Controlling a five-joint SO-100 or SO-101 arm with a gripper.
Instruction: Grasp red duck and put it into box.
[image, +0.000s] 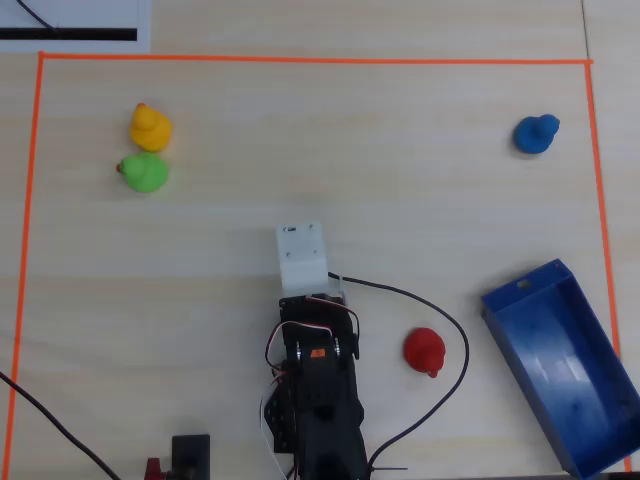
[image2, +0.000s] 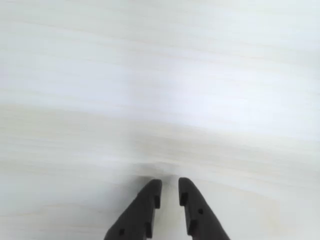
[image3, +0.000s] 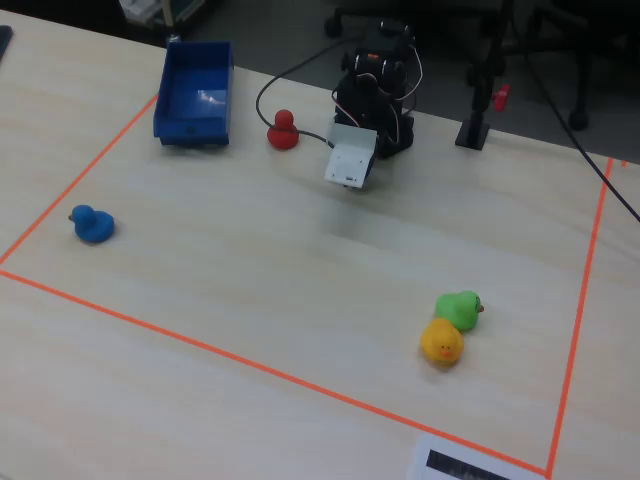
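Note:
The red duck sits on the pale wood table, between the arm's base and the box. The box is a long blue tray with nothing in it, lying at an angle at the lower right of the overhead view. In the wrist view my gripper points at bare table; its two dark fingers are nearly together with only a thin slit and nothing between them. In the overhead view the white wrist mount covers the fingers, left of and above the red duck.
A yellow duck and a green duck sit together at the upper left, a blue duck at the upper right. Orange tape frames the work area. A black cable loops past the red duck.

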